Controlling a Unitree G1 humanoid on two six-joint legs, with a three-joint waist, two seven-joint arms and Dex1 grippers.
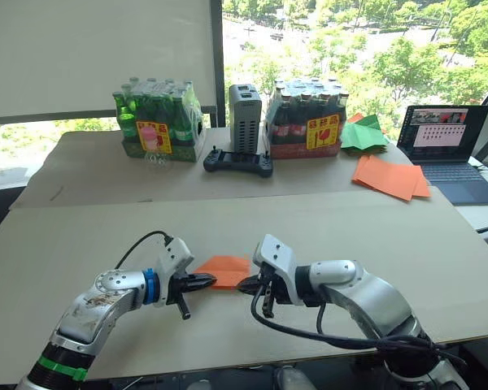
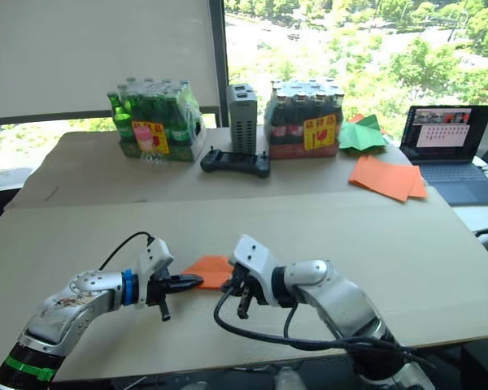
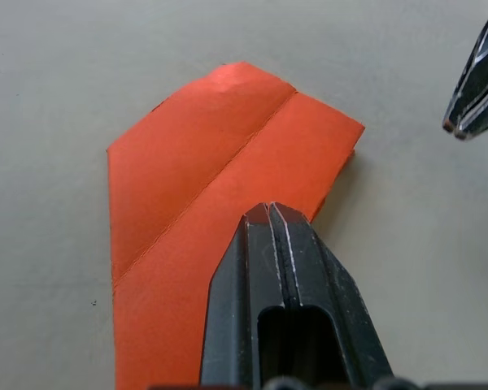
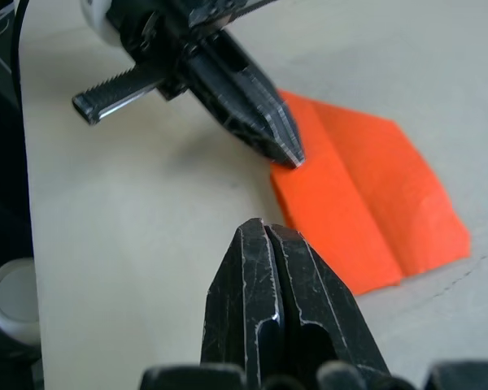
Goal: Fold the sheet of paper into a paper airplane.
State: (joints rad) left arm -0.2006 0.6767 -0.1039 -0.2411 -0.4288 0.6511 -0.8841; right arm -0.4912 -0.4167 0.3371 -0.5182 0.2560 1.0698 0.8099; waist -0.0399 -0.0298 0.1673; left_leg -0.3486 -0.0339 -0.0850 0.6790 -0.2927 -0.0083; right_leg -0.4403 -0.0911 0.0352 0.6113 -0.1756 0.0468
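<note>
The orange sheet of paper lies flat on the near table, folded into a short wedge with two layered flaps and a long crease. My left gripper is shut, and its tip rests on the paper's near left part. My right gripper is also shut. It hovers just off the paper's right edge, holding nothing. The right wrist view shows the left gripper's tip touching the paper's edge.
On the far table sit a pile of flat orange sheets and green paper, and on a white table to the right a laptop. Two packs of bottles, a grey box and a black controller stand at the back.
</note>
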